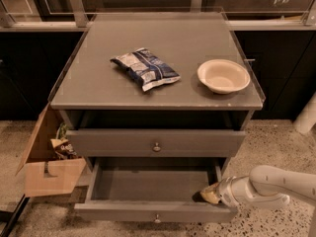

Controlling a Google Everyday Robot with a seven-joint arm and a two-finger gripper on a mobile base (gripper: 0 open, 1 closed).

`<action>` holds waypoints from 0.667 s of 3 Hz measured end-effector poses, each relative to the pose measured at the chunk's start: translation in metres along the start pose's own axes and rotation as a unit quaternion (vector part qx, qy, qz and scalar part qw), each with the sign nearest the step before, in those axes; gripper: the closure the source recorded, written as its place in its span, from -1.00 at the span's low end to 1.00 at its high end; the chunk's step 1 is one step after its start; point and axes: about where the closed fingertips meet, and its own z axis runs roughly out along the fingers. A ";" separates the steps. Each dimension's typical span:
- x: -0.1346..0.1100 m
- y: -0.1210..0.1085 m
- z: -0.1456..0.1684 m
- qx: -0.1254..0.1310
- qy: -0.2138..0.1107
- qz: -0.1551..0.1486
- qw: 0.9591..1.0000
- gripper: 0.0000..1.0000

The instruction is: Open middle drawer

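Observation:
The middle drawer (118,212) is pulled well out toward me, and its grey inside (148,184) shows empty. Its small round knob (157,218) sits at the centre of the front, near the bottom of the view. My gripper (210,194) comes in from the right on a white arm (276,184) and sits at the drawer's right inner corner, just behind the front panel. The taller-fronted drawer (113,142) above it has its own knob (156,146) and stands slightly out. The lowest drawer is hidden under the open one.
On the cabinet top (98,83) lie a blue and white snack bag (145,68) and a cream bowl (223,75). An open cardboard box (49,174) with packets stands on the floor at the left. A white post (306,115) stands at the right edge.

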 end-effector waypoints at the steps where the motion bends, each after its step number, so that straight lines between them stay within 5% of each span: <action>1: 0.000 0.000 0.000 0.000 0.000 0.000 1.000 0.69; 2: 0.000 0.000 0.000 0.000 0.000 0.000 1.000 0.23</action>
